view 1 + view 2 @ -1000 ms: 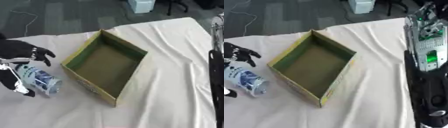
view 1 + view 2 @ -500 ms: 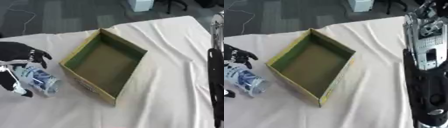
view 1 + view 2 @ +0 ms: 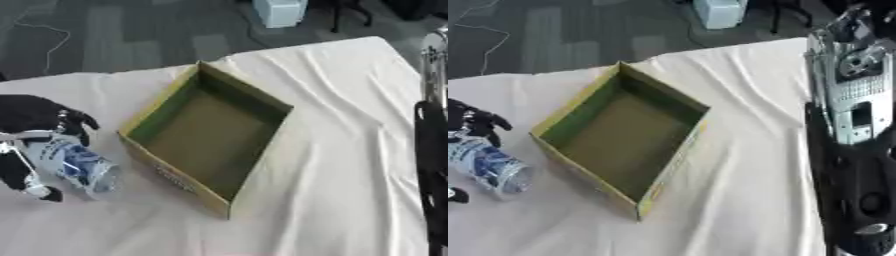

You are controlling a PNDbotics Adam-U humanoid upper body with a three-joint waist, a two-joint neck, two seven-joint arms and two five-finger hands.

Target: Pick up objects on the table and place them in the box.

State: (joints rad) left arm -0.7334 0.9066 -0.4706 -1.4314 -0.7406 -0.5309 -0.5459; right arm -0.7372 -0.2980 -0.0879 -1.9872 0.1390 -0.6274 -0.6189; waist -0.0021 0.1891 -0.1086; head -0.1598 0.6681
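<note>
A blue-and-white plastic bottle lies on its side on the white tablecloth, left of the box. My left hand is over its far end. Black fingers curl down across the bottle from above and the thumb sits under it on the near side, so the bottle lies between them. The open cardboard box stands at the middle of the table with nothing inside, its green-lined walls upright. My right arm runs up the right edge of the right eye view; its hand is at the top corner, too unclear to read.
The white cloth covers the table, wrinkled right of the box. Dark carpet lies beyond the table's far edge, with a white bin standing on it.
My left hand has come down slightly around the bottle, which has stayed put. The box and my right arm have stayed put.
</note>
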